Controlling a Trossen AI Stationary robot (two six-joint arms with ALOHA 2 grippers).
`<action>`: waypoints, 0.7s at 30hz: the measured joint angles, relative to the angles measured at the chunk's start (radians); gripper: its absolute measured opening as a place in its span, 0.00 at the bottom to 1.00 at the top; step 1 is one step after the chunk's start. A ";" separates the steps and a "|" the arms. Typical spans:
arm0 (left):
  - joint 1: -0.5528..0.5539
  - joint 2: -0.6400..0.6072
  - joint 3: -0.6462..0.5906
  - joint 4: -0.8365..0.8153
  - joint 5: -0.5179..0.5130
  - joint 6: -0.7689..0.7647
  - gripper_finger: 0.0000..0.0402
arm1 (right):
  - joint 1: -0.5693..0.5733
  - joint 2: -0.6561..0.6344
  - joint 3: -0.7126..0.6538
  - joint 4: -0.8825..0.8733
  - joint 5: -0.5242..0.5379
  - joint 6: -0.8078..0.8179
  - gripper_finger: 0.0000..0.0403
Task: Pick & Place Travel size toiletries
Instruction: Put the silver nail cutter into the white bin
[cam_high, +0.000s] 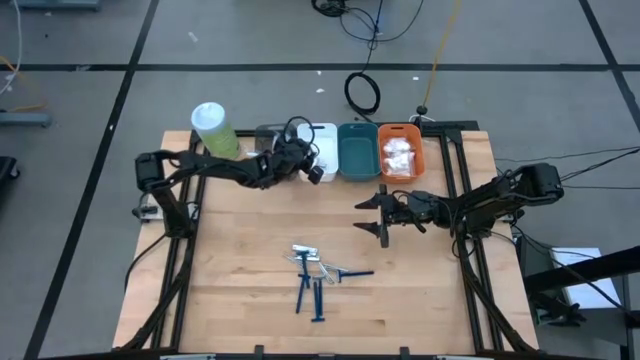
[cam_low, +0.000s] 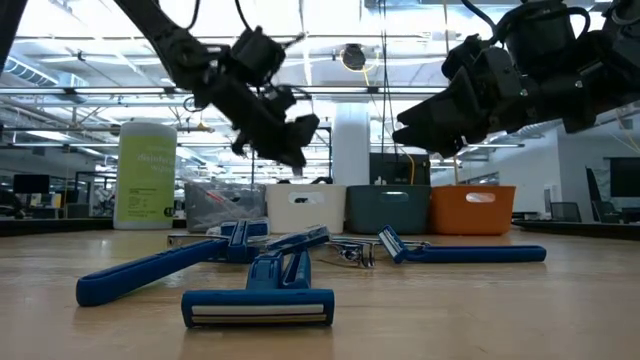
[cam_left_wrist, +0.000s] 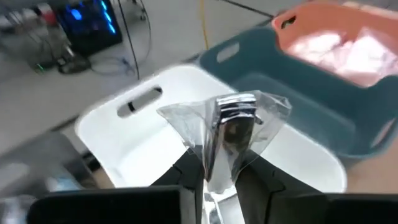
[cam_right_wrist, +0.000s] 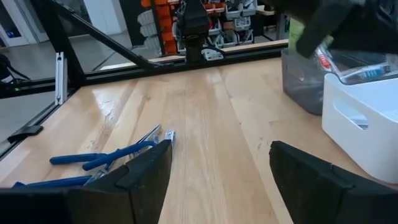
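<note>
- High view: the left gripper (cam_high: 316, 168) hangs over the white bin (cam_high: 318, 150) at the back of the table (cam_high: 240, 290), placed there, it seems, to drop its load into that bin. The right gripper (cam_high: 372, 214) sits mid-table with fingers spread and empty, pointed toward the blue razors (cam_high: 318, 285) scattered near the front, likely so it can fetch the next one. The orange bin (cam_high: 400, 165) already holds white pouches (cam_high: 398, 153).
- Low view: the razors (cam_low: 258, 300) lie flat on the wood, untouched, with both grippers raised above them.
- Left wrist view: the fingers (cam_left_wrist: 186, 171) pinch a silvery wrapped stick (cam_left_wrist: 227, 134) by its lower end, so it stands above the white bin (cam_left_wrist: 130, 134); the teal bin (cam_left_wrist: 311, 106) sits next to it.
- Right wrist view: the fingers (cam_right_wrist: 146, 177) stand wide apart, holding nothing, facing the razors (cam_right_wrist: 102, 158).
</note>
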 joint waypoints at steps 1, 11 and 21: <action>0.010 0.010 0.000 -0.005 0.026 -0.006 0.17 | 0.000 0.000 0.000 -0.002 0.000 0.000 0.64; 0.026 0.032 0.000 0.017 0.093 -0.110 0.21 | 0.000 0.000 0.000 -0.016 0.000 0.000 0.63; 0.057 0.032 0.000 0.010 0.206 -0.089 0.48 | 0.000 0.000 0.000 -0.018 0.000 0.006 0.63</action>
